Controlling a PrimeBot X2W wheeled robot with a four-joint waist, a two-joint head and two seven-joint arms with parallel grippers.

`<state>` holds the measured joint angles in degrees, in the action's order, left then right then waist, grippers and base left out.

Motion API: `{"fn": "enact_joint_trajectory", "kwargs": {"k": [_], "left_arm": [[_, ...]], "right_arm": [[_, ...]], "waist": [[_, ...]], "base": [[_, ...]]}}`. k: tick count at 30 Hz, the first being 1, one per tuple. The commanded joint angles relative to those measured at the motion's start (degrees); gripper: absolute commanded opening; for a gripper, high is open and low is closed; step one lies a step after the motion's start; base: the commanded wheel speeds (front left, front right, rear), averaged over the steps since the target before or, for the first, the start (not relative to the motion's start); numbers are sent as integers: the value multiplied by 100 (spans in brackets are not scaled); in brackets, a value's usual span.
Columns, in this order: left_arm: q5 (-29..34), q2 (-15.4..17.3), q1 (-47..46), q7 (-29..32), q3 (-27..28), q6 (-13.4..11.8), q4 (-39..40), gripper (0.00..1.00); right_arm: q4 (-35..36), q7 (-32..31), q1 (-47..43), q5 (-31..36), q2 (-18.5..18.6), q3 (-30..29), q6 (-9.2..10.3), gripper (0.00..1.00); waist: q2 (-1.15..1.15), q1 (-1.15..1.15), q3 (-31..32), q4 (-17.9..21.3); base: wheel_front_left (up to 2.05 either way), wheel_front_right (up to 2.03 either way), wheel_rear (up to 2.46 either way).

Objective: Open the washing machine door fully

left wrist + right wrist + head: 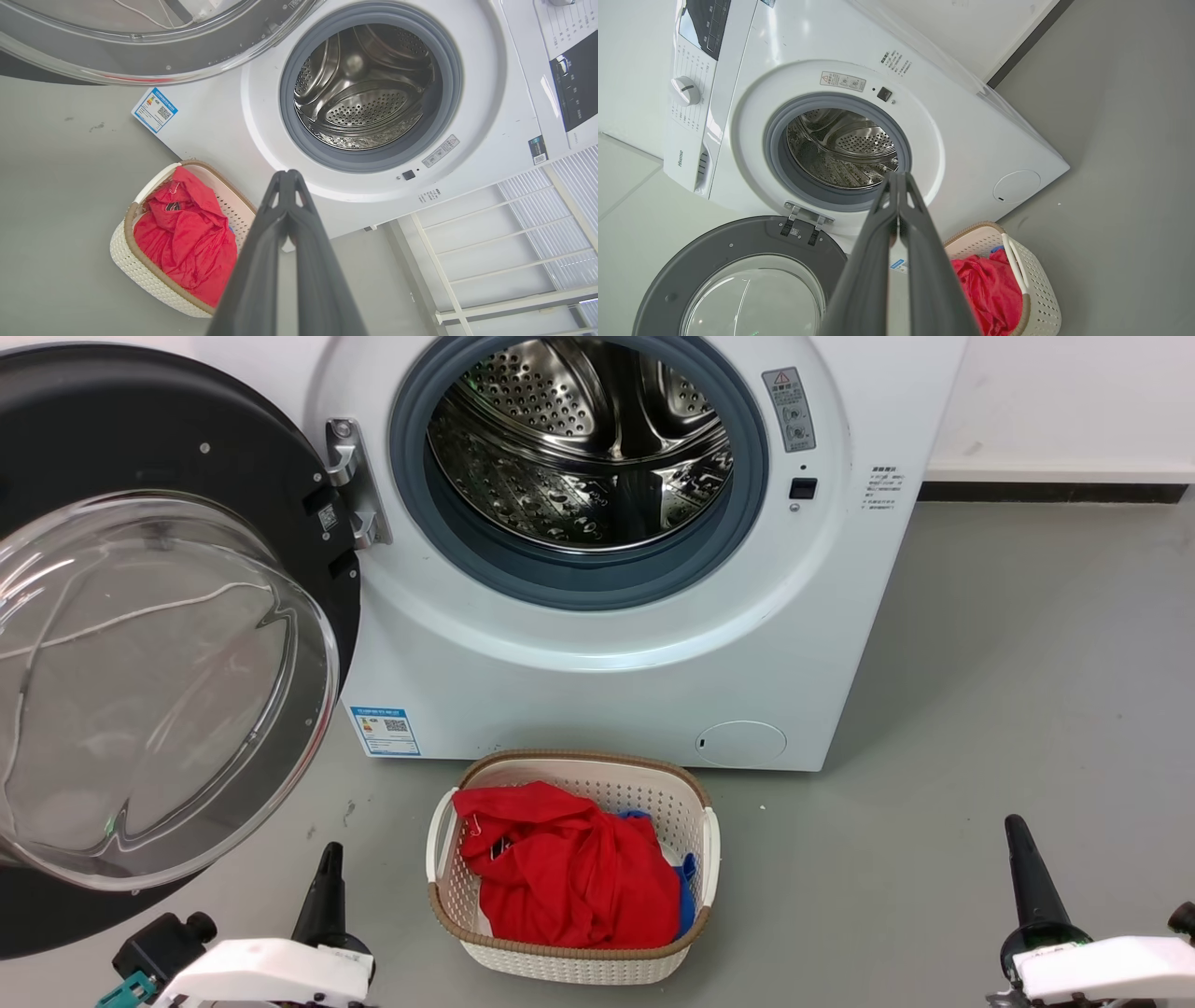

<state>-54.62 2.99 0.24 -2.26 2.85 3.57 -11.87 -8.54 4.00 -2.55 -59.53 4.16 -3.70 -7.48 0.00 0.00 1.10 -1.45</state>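
At floor's point(1027, 663) back edge: machine point(597, 663), steel drum point(579, 448) exposed. Left of its opening, swung wide on the hinge point(353, 485): door point(168, 644), glass bowl point(140, 728) facing outward. Just before machine's front, on the floor: basket point(579, 761) with red cloth point(569, 868). Low at left, left gripper point(287, 173), 2 fingers pressed together, holding nothing; low at right, right gripper point(899, 175) likewise, both clear of door.

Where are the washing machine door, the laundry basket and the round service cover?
washing machine door point(159, 681): head view, on its clear glass bowl.
laundry basket point(579, 756): head view, on its far brown rim.
service cover point(740, 744): head view, on its centre.
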Motion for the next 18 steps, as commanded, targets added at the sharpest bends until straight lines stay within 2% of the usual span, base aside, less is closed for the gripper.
{"fn": "enact_joint_trajectory", "kwargs": {"k": [1, 6, 18], "left_arm": [[-197, 9, -153, 39, 40, 51, 35, 0], [-678, 7, -230, 158, 85, 103, 2, 0], [-1371, 3, -337, 319, 151, 168, -49, 0]], "right_arm": [[14, -38, 151, -201, 44, -3, -2, 0], [-59, -156, 253, -638, 45, -10, -2, 0], [-168, -317, 404, -1270, 43, -26, -2, 0]], "waist": [[0, 0, -3, 4], [0, 0, -16, 18], [0, 0, -37, 41]], "base": [[0, 0, 0], [0, 0, 0], [0, 0, 0]]}}
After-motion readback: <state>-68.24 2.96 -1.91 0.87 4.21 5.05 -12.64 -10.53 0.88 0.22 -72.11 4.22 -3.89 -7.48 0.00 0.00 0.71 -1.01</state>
